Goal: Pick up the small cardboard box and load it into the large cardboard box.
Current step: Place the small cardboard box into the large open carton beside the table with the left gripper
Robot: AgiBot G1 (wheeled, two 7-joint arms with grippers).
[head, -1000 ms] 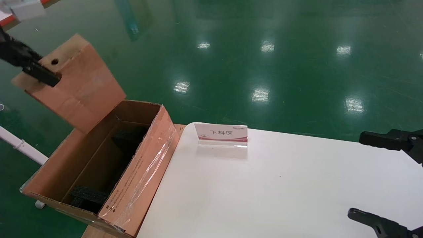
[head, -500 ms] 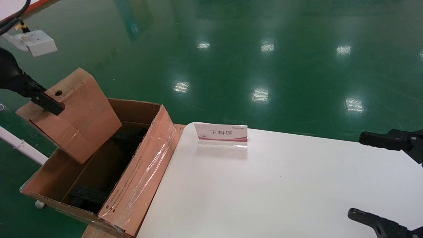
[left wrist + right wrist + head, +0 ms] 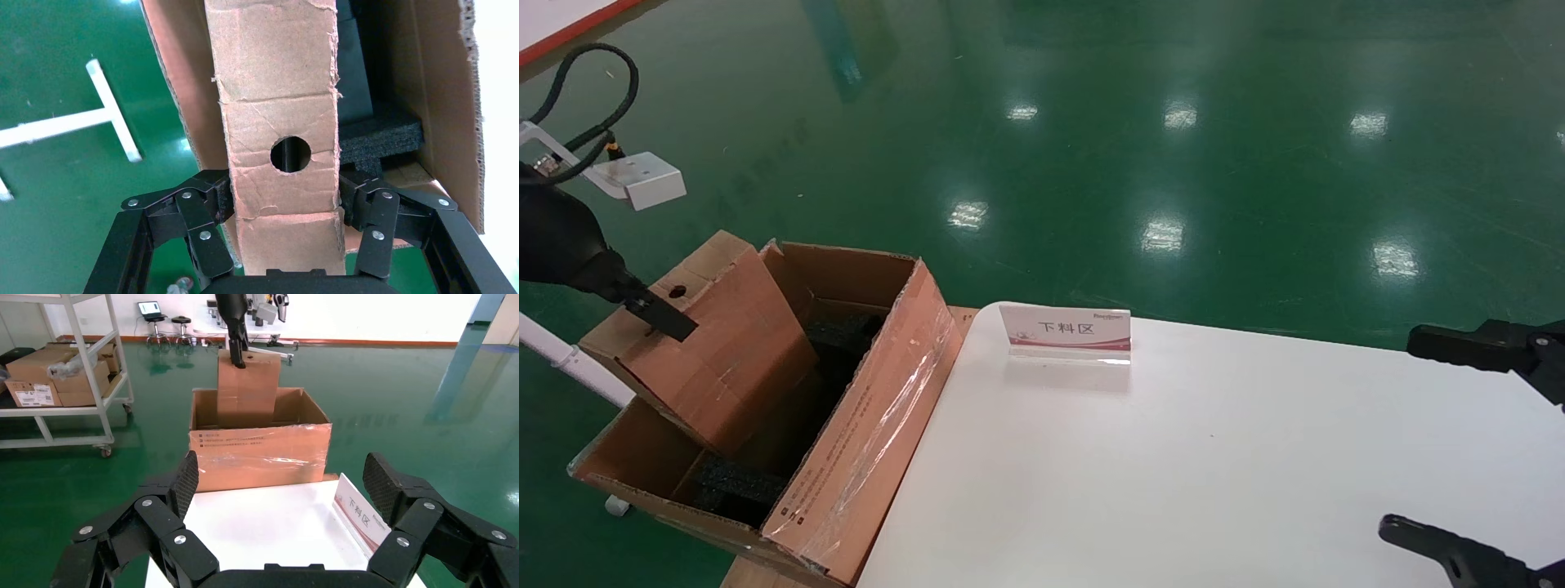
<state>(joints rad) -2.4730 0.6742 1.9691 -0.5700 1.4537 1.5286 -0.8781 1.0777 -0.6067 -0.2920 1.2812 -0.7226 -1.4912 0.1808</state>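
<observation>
Your left gripper (image 3: pixel 284 205) is pinching the small cardboard box (image 3: pixel 711 351) across its narrow end, one finger pressed flat on each side just below the round hole (image 3: pixel 290 154). In the head view the hand is sitting at about nine o'clock of the scene, with one dark finger (image 3: pixel 662 314) lying against the tan upper part of the carton.

The small cardboard box is hanging tilted, its lower end dipping inside the open top of the large cardboard box (image 3: pixel 878 425) while its upper part is standing above the rim. It is occupying the left half of the opening. Whether its bottom is touching anything inside you cannot tell from here. A black foam block (image 3: pixel 735 486) is lying on the floor of the large carton toward its near end, around six o'clock of the small box, and more black foam (image 3: pixel 379 135) is showing inside the carton in the left wrist view.

The large cardboard box is standing just off the white table (image 3: pixel 1214 474), at its nine o'clock edge, taped side facing the table. A small sign (image 3: pixel 1066 331) is standing near the table's far edge.

Your right gripper (image 3: pixel 281 490) is hovering spread wide over the table at about four o'clock, holding nothing.
</observation>
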